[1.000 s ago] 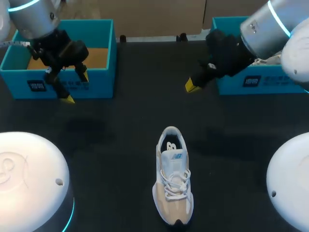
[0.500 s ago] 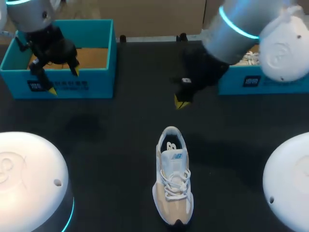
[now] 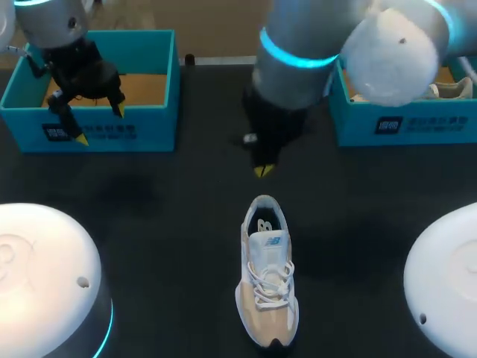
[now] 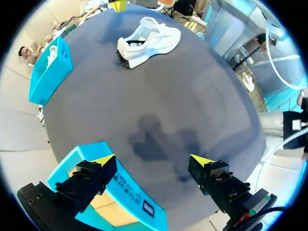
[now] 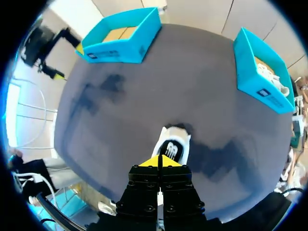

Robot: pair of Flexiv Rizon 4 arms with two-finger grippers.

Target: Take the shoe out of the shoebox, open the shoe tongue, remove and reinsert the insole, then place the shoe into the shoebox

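With right gripper (image 3: 262, 170) pressed shut near the heel of the shoe (image 3: 267, 280) on the table (image 3: 186, 224), left gripper (image 3: 98, 124) spread at the shoebox (image 3: 156, 128), liable to shove it aside, not open its tongue

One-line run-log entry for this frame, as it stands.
shoe: upright on table | right gripper: shut, empty, above table by shoe heel | left gripper: open, empty, above left shoebox front wall

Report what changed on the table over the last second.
The right claw, shut and empty, swung from the right shoebox to the middle and hangs beyond the heel of the shoe. The left claw, open, shifted slightly outward at the left shoebox. Shoe and boxes stayed put.
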